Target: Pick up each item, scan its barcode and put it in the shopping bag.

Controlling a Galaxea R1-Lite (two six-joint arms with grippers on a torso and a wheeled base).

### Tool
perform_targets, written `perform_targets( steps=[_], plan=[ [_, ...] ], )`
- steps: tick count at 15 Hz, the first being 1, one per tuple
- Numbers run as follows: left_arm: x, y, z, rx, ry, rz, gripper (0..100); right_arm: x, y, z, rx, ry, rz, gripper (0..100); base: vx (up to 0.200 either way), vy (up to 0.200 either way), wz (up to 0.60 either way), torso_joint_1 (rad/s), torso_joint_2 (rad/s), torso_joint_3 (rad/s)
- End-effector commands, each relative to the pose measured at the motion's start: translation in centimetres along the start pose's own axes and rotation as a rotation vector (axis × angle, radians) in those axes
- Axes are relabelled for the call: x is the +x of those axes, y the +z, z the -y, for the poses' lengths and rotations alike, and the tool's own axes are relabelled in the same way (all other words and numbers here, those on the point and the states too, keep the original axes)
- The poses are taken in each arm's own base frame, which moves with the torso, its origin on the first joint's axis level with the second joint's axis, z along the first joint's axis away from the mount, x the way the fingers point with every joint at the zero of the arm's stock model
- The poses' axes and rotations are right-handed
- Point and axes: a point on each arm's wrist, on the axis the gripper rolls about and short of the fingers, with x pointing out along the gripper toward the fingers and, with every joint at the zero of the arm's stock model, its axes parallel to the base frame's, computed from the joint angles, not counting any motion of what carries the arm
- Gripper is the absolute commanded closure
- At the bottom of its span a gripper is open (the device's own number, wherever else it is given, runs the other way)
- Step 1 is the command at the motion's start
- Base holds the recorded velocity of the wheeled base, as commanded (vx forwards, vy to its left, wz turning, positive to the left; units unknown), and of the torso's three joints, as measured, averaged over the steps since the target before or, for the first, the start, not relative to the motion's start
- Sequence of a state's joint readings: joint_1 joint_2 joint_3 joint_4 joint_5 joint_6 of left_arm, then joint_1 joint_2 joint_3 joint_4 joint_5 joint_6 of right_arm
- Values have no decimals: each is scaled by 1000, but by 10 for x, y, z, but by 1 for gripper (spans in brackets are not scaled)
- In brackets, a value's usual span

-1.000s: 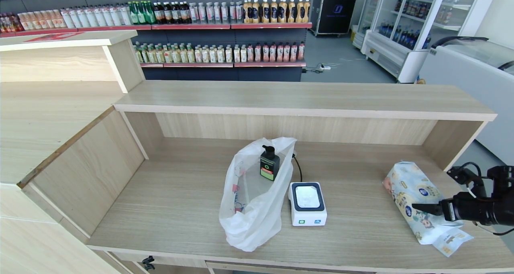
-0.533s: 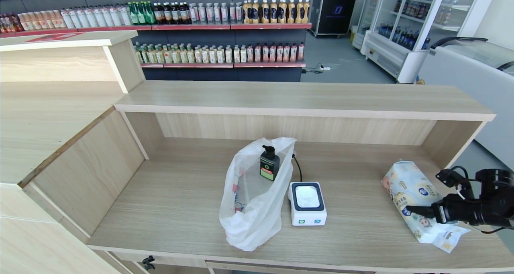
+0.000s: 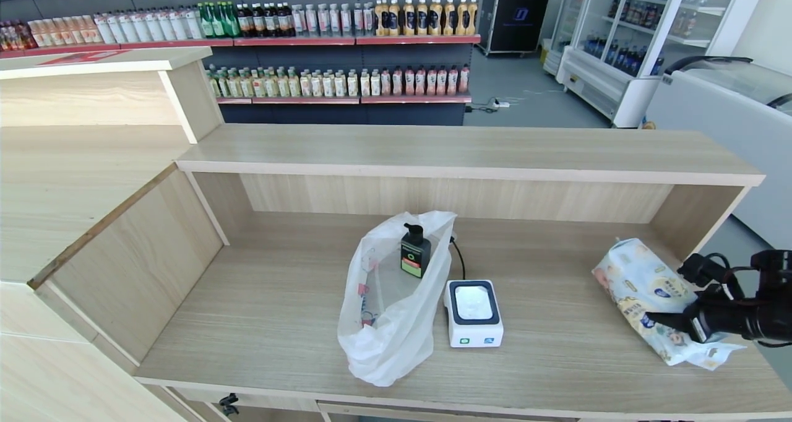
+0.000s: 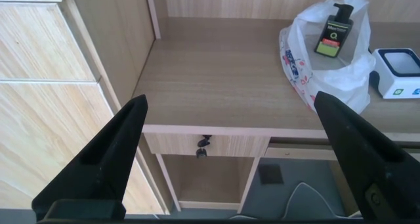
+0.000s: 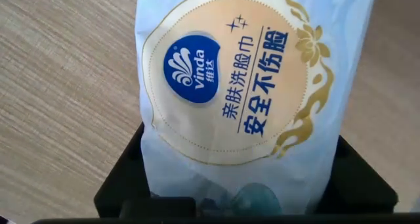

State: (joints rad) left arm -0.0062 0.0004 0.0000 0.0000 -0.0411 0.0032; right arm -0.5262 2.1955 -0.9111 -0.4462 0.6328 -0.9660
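Store shelves [image 3: 346, 38] of bottles stand behind the wooden tabletop [image 3: 278, 298]. At its right side the right claw [image 3: 662, 318] is clamped on the tissue pack [image 3: 643, 286]. The pack's long axis runs from 11 to 5 o'clock, and the grip sits towards the 5 o'clock end. The scanner [image 3: 473, 314] lies at 9 o'clock from the pack, well apart, with nothing between. The shopping bag [image 3: 387, 323], with a soap bottle [image 3: 415, 252] inside, touches the scanner's 9 o'clock side. The left claw [image 4: 230, 98] hangs with its fingers wide apart off the tabletop's near left edge, much farther from the pack.

Left fingers [image 4: 105, 165] spread; right fingers [image 3: 667, 318] clamp the tissue pack [image 3: 640, 279].
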Motion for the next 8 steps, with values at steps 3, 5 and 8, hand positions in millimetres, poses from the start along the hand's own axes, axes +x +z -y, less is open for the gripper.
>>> perform_targets(
  steps=[3,5,8],
  plan=[
    [0,0,0,0,0,-1,0,-150,75,-19,-583,-293,65,100,0,0,0,0,0,0],
    [0,0,0,0,0,-1,0,-189,88,-54,-791,-349,144,100,0,0,0,0,0,0],
    [0,0,0,0,0,-1,0,-229,122,-81,-1281,-473,381,100,0,0,0,0,0,0]
  ],
)
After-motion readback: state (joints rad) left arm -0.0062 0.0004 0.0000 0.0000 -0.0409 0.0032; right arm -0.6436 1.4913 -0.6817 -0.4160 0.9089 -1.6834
